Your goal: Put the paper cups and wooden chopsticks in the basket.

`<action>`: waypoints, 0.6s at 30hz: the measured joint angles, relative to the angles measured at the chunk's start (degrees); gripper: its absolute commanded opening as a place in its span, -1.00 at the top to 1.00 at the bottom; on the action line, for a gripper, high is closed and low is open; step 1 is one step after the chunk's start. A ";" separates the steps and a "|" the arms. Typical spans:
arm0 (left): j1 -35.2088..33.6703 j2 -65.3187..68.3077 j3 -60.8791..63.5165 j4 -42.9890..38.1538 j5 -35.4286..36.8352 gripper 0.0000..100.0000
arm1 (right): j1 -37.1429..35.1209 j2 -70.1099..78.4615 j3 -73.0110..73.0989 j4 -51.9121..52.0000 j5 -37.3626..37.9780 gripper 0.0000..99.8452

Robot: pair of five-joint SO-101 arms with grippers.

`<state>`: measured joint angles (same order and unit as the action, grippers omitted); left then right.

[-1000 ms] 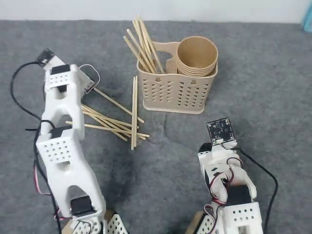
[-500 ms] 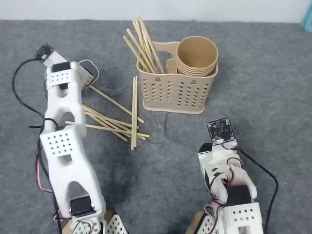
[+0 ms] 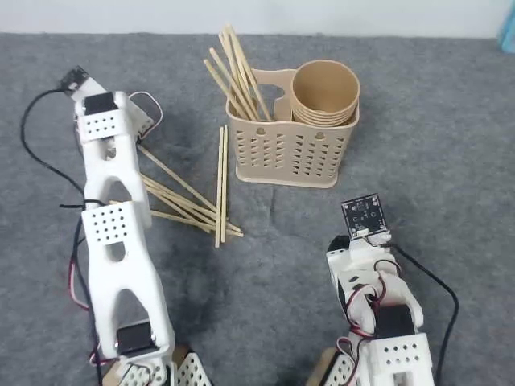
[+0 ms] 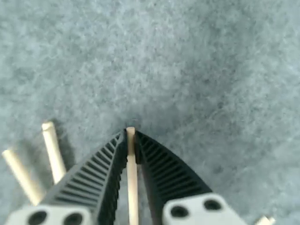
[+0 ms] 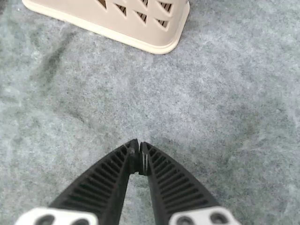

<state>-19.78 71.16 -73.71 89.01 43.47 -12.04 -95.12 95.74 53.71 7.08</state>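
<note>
Left pincer (image 4: 131, 135) shifted, clamping chopstick (image 4: 132, 183); open carpet (image 4: 211, 70) ahead.

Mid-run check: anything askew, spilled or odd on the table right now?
Nothing damaged. The basket stands upright with the cups nested inside. The one mess: loose chopsticks lie crisscrossed on the table left of it, not yet loaded. The left gripper is shut on one chopstick.
</note>
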 measured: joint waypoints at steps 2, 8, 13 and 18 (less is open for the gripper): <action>0.00 0.88 -5.54 4.48 -0.35 0.98 | 0.00 0.00 0.00 0.00 0.00 0.98; -0.35 1.76 -18.99 9.41 -5.54 0.98 | 0.00 0.00 0.00 0.00 0.00 0.98; -2.11 0.70 -18.29 9.41 -8.00 0.98 | 0.00 0.00 0.00 0.00 0.00 0.98; -2.99 -7.74 -8.18 9.41 -13.71 0.98 | 0.00 0.00 0.00 0.00 0.00 0.98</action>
<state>-22.77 63.43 -81.89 98.42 29.76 -12.04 -95.12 95.74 53.71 7.08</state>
